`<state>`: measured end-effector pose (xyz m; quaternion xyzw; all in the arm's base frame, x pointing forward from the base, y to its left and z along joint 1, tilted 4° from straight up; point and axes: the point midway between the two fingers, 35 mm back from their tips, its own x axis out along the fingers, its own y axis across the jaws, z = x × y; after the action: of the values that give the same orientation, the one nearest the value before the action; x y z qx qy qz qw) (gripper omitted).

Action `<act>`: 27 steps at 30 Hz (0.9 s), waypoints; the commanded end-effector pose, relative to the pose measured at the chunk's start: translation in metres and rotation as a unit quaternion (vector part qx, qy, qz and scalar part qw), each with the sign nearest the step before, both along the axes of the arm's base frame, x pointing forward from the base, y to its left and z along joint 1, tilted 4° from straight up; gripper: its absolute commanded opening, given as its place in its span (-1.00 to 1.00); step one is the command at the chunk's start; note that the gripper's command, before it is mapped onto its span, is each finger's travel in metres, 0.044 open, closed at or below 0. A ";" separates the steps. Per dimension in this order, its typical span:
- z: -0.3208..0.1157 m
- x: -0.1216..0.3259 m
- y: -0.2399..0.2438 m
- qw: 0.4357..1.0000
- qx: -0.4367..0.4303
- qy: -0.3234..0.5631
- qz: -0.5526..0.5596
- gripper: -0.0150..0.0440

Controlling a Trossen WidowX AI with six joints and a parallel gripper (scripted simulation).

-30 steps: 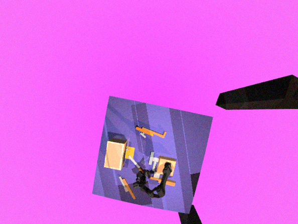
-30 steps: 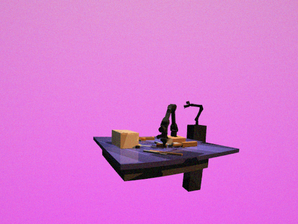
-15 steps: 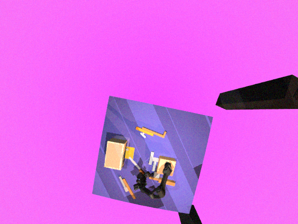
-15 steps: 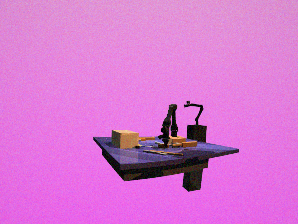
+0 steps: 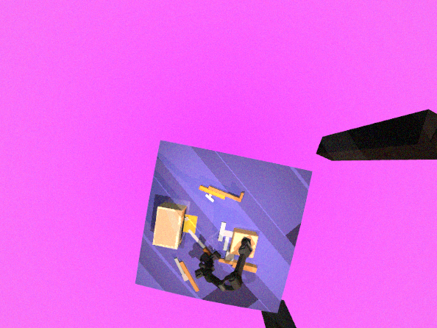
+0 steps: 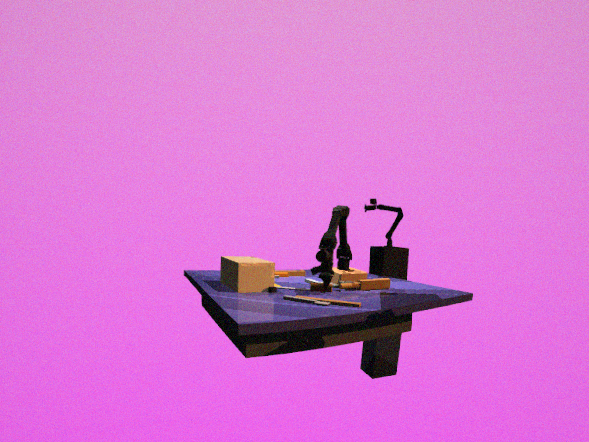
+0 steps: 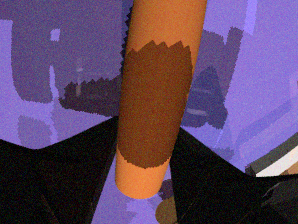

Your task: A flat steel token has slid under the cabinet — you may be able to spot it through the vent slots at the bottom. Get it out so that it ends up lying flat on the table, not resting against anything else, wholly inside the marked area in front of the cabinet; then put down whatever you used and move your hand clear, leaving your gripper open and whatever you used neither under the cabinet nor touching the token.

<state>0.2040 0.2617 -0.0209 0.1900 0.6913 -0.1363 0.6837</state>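
Field notes, token retrieval. We could not make out the steel token in any view, so its shape and exact place went unrecorded. The cabinet point(image 5: 168, 227) point(image 6: 247, 275) was a plain, pale tan box with straight edges, standing on the violet-blue bench point(image 5: 265, 198) point(image 6: 426, 295). Against its front side we saw the marked area point(image 5: 191, 224), a flat yellow patch.

Gripper point(image 5: 208, 253) point(image 6: 326, 287) point(image 7: 145, 127): clenched on the round orange handle of a tool point(image 5: 198, 240) point(image 6: 318, 286) point(image 7: 155, 100). The tool's pale shaft slanted from the handle to the yellow patch; we could not tell what its tip touched.

Our count: one cabinet, one marked area, one tool in the grasp. Two slim strips, a grey one point(image 5: 181, 268) and an orange one point(image 5: 189, 276), lay side by side. Across the bench we noted two orange pieces, one straight point(image 5: 212, 193) and one with a bent end point(image 5: 232, 195), plus one small white piece point(image 5: 210, 198) beside them.
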 end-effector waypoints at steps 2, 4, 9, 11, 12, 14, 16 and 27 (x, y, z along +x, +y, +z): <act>0.002 0.008 -0.001 1.000 0.003 -0.003 0.000 -0.49; 0.002 0.010 -0.002 1.000 0.002 -0.003 0.000 -0.49; 0.002 0.016 -0.005 1.000 0.002 -0.003 0.000 -0.49; 0.002 0.019 -0.006 1.000 0.002 -0.003 0.000 -0.49; 0.002 0.020 -0.007 1.000 0.002 -0.003 0.000 -0.49; 0.001 0.022 -0.008 1.000 0.002 -0.003 0.000 -0.49; 0.001 0.025 -0.009 1.000 0.002 -0.003 0.000 -0.49; -0.001 0.024 -0.012 1.000 0.000 -0.001 -0.001 0.13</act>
<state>0.2278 0.2498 -0.0215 0.1909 0.6905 -0.1373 0.6841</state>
